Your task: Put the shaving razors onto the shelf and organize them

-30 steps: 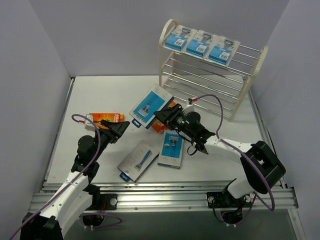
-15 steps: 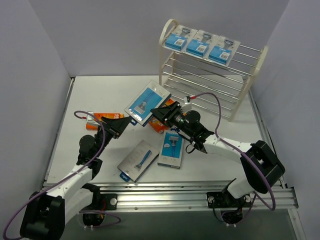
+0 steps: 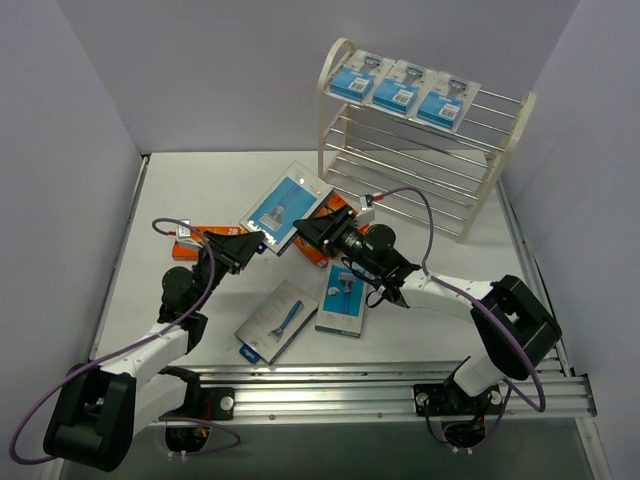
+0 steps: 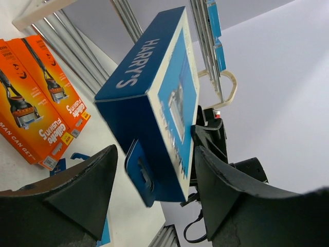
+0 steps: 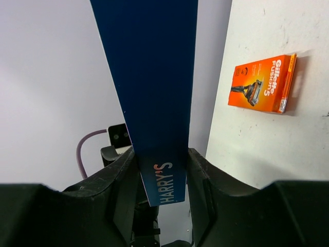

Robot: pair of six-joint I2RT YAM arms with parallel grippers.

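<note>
A flat, rectangular boxed razor pack (image 3: 287,205), glossy dark blue on its edges with a pale border and a clear window over the razor on its face, is held in the air above the table (image 3: 200,190) between the two arms. It is tilted, with white lettering running along its narrow side (image 4: 134,67). The right gripper (image 3: 312,230) pinches it across its thin dimension, and the matte black fingers (image 5: 121,180) press flat against both broad faces of the pack (image 5: 154,77). The left gripper (image 3: 250,243) has its jaws spread around the pack's lower end. There is a clear gap on one side, and on the other a broad, wedge-shaped finger (image 4: 226,175) sits very close to the face; whether it touches I cannot tell. The shelf (image 3: 336,70) stands at the far right. It is a cream rack with rounded arched ends and three tiers of thin, shiny metal rods. Its top tier carries three blister packs (image 3: 399,88) in a row, blue cards under clear plastic, and the two lower tiers show only bare rods. Two orange cartons (image 4: 36,110) of smooth printed cardboard lie side by side on the scuffed white table, and one orange carton (image 3: 186,244) lies by the left arm. Nearer the arm bases lie a grey pack (image 3: 277,320) and a blue pack (image 3: 342,298), both flat.
</note>
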